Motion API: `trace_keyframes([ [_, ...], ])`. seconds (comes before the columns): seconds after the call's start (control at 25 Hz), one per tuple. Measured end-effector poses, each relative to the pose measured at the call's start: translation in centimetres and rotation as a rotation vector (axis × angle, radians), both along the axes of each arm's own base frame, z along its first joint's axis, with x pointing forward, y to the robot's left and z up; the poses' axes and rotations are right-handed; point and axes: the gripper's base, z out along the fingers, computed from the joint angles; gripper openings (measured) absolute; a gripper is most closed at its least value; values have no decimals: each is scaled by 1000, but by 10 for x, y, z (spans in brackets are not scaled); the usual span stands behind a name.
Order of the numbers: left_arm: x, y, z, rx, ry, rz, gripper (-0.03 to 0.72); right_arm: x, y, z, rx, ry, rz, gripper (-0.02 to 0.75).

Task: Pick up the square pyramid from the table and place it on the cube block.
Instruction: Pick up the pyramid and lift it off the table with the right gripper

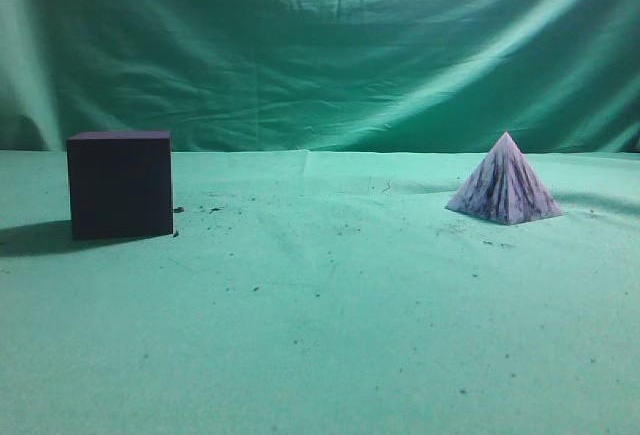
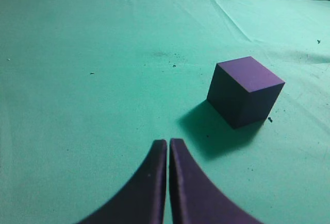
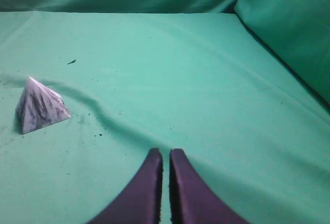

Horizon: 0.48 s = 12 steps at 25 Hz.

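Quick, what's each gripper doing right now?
Left gripper: closed, holding nothing.
Right gripper: closed, holding nothing.

No readable text, labels, numbers or signs on anything here.

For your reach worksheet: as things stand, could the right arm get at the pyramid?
Probably yes. The pyramid stands alone on the cloth ahead and to the left of the right gripper, with nothing between them. The gripper's fingers are shut, so they would have to open first.
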Motion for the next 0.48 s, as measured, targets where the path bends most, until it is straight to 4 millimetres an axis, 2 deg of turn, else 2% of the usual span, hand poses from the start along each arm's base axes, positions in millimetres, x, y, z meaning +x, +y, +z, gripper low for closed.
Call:
trace_keyframes([
  [0.48,0,0,0,0,0,0,0,0,0,0,0,0,0,48],
])
